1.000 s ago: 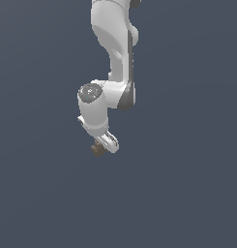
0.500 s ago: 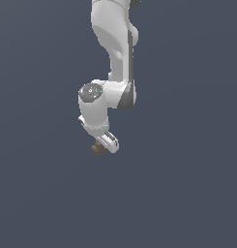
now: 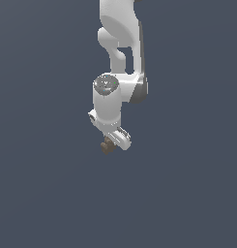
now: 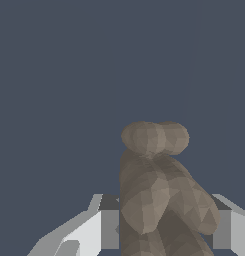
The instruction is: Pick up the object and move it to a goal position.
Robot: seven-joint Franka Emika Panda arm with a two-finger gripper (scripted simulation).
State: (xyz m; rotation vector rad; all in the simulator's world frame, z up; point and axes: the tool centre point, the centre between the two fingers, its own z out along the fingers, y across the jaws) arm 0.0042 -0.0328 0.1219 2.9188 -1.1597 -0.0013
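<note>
The object [image 3: 107, 146] is a small dark-brown lumpy thing that pokes out below the white hand in the exterior view. In the wrist view the object [image 4: 159, 190] fills the space between the two fingers, with rounded knobs at its far end. My gripper [image 3: 109, 144] is shut on the object, one finger [image 4: 96, 230] on each side of it. The white arm [image 3: 117, 58] comes down from the top of the exterior view.
A plain dark grey-blue ground [image 3: 47, 193] fills both views. No other objects, containers or edges show.
The arm and hand have moved clearly to the right and a little up, with the object still held; otherwise nothing has visibly changed.
</note>
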